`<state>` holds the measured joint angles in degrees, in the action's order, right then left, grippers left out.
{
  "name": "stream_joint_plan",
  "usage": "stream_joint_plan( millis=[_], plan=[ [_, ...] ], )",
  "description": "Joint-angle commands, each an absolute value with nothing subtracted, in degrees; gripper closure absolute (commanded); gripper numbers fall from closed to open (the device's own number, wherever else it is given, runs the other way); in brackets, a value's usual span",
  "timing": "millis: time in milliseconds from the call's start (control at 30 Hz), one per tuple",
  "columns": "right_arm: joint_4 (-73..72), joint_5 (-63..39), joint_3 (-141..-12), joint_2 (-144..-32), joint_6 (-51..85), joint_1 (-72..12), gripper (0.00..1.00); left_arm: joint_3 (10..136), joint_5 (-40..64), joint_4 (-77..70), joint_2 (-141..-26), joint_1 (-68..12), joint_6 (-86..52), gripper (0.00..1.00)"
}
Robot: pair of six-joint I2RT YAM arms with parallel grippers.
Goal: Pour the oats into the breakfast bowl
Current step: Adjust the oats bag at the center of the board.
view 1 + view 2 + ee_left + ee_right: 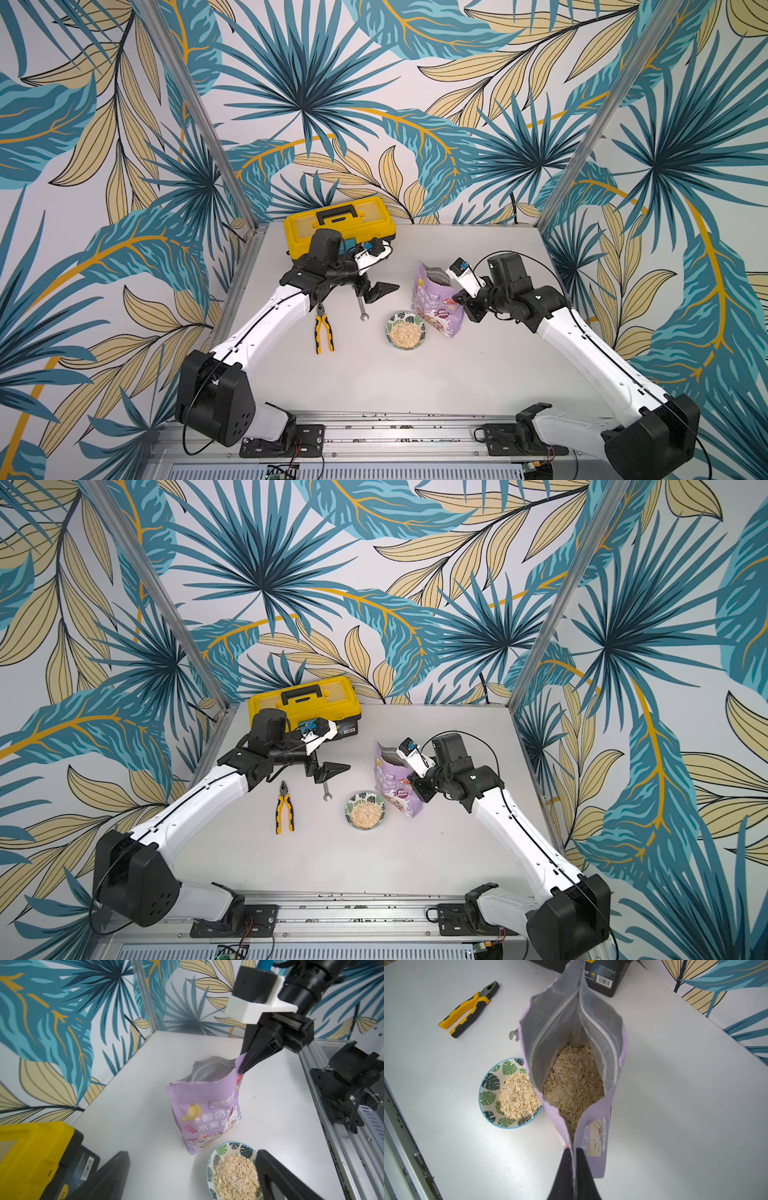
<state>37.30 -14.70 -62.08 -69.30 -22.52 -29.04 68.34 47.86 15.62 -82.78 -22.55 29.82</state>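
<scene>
While palm-leaf wallpapered walls (303, 104) enclose the white tabletop (415, 382), the right gripper (574, 1153) pinches the upright lilac oat pouch (436, 307) by its edge; the left gripper (376, 290) gapes apart. Oats (405, 333) fill the monstera bowl (392, 322), just left and nearer.

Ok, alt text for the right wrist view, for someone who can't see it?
The right fingers are shut on the edge of an open purple pouch holding oats. A leaf-print bowl, also holding oats, stands beside it on the white table, with pliers, a wrench and a toolbox farther off.
</scene>
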Motion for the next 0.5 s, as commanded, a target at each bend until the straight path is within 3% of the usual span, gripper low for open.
stream_joint_plan(
  millis=[0, 233, 467],
  plan=[
    [40.7, -18.3, -64.3, -68.0, -29.0, -28.7, 1.0, 72.3, 50.8, 21.6, -86.1, -25.0, 40.7, 0.03],
    [40.9, -17.4, -63.1, -67.6, -32.4, -28.7, 1.0, 83.0, 53.7, 27.5, -96.6, -26.5, 44.6, 0.18],
    [39.0, -17.5, -61.8, -67.7, -32.4, -28.7, 1.0, 89.4, 55.6, 28.5, -104.5, -27.1, 47.3, 0.23]
  ],
)
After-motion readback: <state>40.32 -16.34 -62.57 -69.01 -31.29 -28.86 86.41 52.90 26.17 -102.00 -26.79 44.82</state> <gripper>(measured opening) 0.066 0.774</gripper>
